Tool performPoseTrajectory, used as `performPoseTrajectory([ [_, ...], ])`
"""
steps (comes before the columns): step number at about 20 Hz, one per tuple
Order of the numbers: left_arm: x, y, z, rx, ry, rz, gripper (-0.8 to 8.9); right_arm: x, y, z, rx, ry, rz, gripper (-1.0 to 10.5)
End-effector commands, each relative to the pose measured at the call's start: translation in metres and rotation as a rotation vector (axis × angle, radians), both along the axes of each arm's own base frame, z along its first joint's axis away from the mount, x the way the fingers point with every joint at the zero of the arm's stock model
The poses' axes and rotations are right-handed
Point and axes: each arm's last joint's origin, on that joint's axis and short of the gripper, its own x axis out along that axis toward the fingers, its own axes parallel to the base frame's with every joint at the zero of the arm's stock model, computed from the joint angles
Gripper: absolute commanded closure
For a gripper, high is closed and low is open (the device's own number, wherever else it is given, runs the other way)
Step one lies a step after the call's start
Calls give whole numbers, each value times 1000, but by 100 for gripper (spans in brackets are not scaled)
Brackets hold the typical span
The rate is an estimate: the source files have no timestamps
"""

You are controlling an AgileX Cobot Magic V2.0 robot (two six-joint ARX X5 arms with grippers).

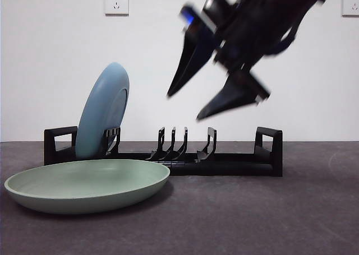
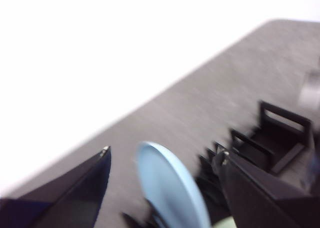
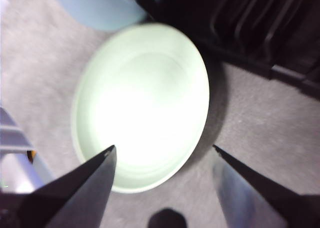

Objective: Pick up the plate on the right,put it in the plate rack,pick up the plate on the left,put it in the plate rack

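Note:
A pale green plate [image 1: 84, 185] lies flat on the table in front of the left end of the black plate rack [image 1: 224, 162]. A light blue plate [image 1: 104, 109] stands on edge in the rack's left prongs. My right gripper [image 1: 184, 107] hangs open in the air above the rack's middle, pointing down-left at the green plate [image 3: 142, 102], which shows between its jaws [image 3: 163, 148]. My left gripper [image 2: 165, 152] is open and empty, high above the blue plate [image 2: 170, 188] and the rack [image 2: 280, 138]. It is out of the front view.
The rack's middle and right prongs [image 1: 174, 145] hold nothing. Dark grey table [image 1: 252, 210] stretches right of the green plate. Two wall sockets [image 1: 116, 1] sit on the white wall behind. A blurred pale object [image 3: 12, 158] shows beside the right gripper.

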Motion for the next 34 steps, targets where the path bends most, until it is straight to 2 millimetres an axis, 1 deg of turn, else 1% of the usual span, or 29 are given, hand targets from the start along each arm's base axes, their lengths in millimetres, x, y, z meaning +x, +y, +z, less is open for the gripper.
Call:
performPoseTrajectory([
  [1,-14,3,7,32,-66,21,463,7,10,-24,-21,56,-8,636],
  [4,-23,6,10,49,-91,36,464,13,19,-51,-46,105,-6,642],
  [5,-24,6,10,53,-88,44,464,15,21,-59,-51,119,-9,677],
  [6,-25,6,9,58,-82,43,464,16,23,-65,-55,125,-5,702],
  [9,-25,6,6,73,-58,41,464,18,29,-79,-55,156,-20,702],
  [10,-25,6,6,74,-57,41,464,19,29,-82,-54,168,-22,705],
  [12,-25,6,6,73,-57,40,468,18,31,-88,-64,183,-23,803],
  [13,-25,6,6,75,-55,39,468,18,31,-89,-67,184,-24,839],
  [15,-25,6,5,82,-44,39,468,17,33,-89,-67,197,-38,949],
  [18,-25,6,3,90,-29,35,468,16,32,-88,-68,215,-51,959],
  [20,-26,6,2,97,-17,33,468,12,29,-80,-77,224,-52,959],
  [22,-26,6,1,103,-5,21,468,7,25,-63,-77,213,-48,959],
  [26,-30,-1,-1,94,8,-97,468,-8,10,-16,-121,88,-88,959],
  [28,-31,-8,-4,109,27,-139,468,-14,-2,6,-136,25,-134,959],
  [31,-31,-27,-16,237,86,-258,468,-21,-20,30,-112,-10,-176,959],
  [33,-31,-45,-29,338,145,-353,468,-22,-31,38,-107,-14,-207,959],
  [34,-31,-58,-38,389,185,-394,468,-22,-37,40,-113,-5,-221,959],
])
